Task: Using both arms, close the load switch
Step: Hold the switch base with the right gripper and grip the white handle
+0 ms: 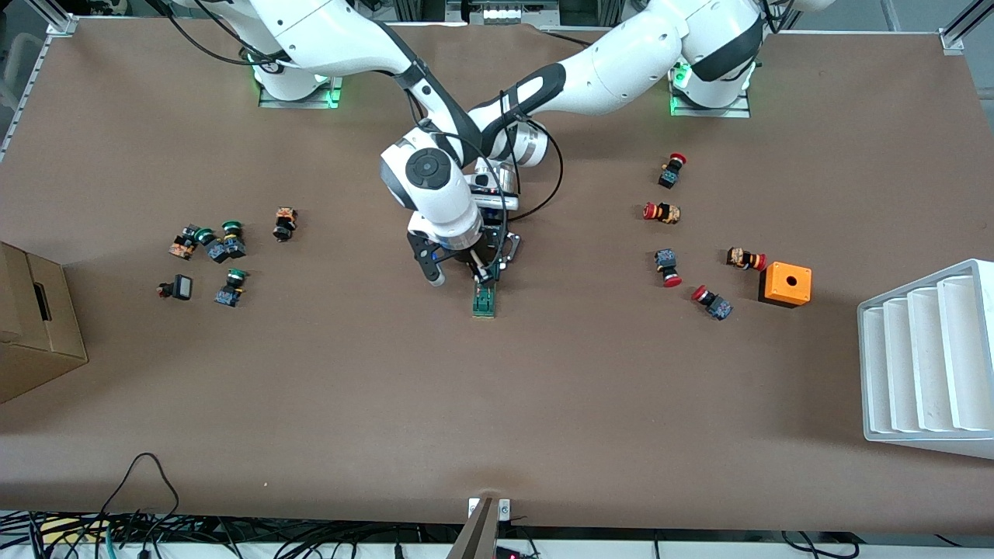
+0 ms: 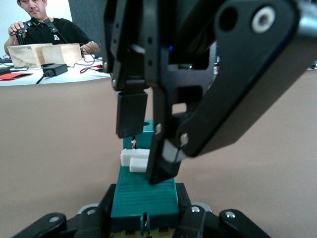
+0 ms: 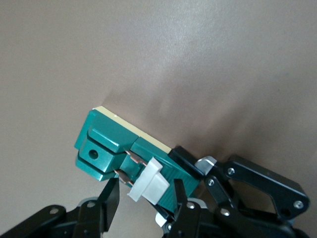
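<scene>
The dark-green load switch lies on the brown table at mid-table, where both arms meet. My left gripper is shut on the end of the switch that lies farther from the front camera, one black finger on each side. In the front view the left gripper is mostly hidden under the right arm's hand. My right gripper comes down from above, open, its fingers on either side of the white tab. The right gripper also shows in the front view and the left wrist view.
Several red-capped push buttons and an orange box lie toward the left arm's end. A white ribbed rack stands at that table edge. Several green-capped buttons and a cardboard box are toward the right arm's end.
</scene>
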